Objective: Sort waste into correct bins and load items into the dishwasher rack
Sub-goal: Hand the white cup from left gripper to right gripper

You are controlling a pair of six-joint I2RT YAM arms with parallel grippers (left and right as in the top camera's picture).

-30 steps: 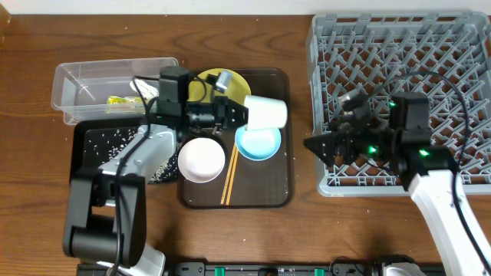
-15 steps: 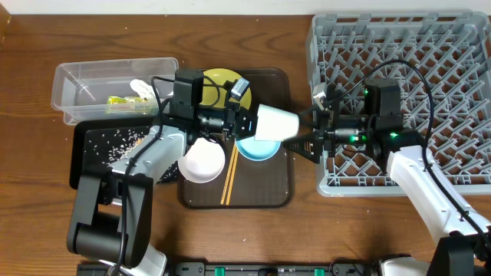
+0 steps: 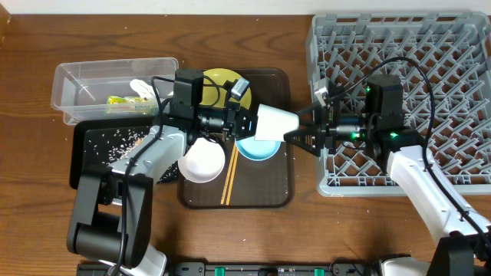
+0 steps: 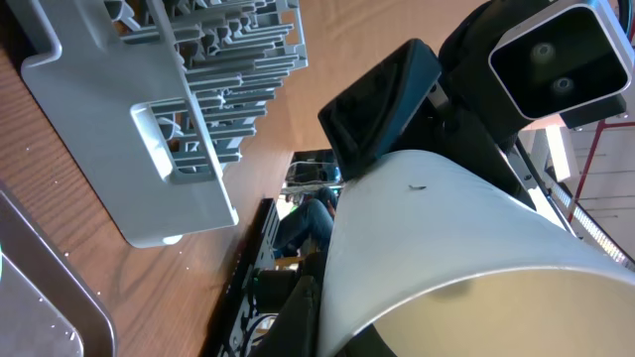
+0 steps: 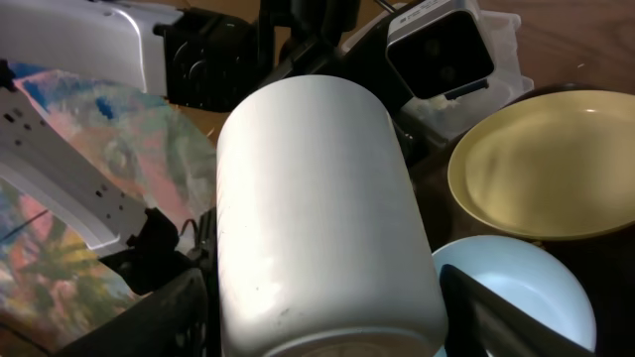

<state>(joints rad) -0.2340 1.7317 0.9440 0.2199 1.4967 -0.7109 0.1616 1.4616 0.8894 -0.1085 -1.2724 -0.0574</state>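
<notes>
The strip of bare wood between the brown serving tray (image 3: 261, 188) and the left wall of the dishwasher rack (image 3: 317, 84) is narrow. Halfway along, the right gripper (image 3: 296, 136) bridges it, reaching over the rack's wall with its jaws spread either side of the pale cup (image 3: 276, 123). The left gripper (image 3: 249, 121) holds that cup sideways above the tray. The light blue bowl (image 3: 257, 147) sits beneath the cup, so access from above is blocked there. The white bowl (image 3: 201, 161) and chopsticks (image 3: 227, 182) take up the tray's left side, while its near right part is bare. The left arm (image 3: 146, 149) lies across the black tray (image 3: 96, 149).
</notes>
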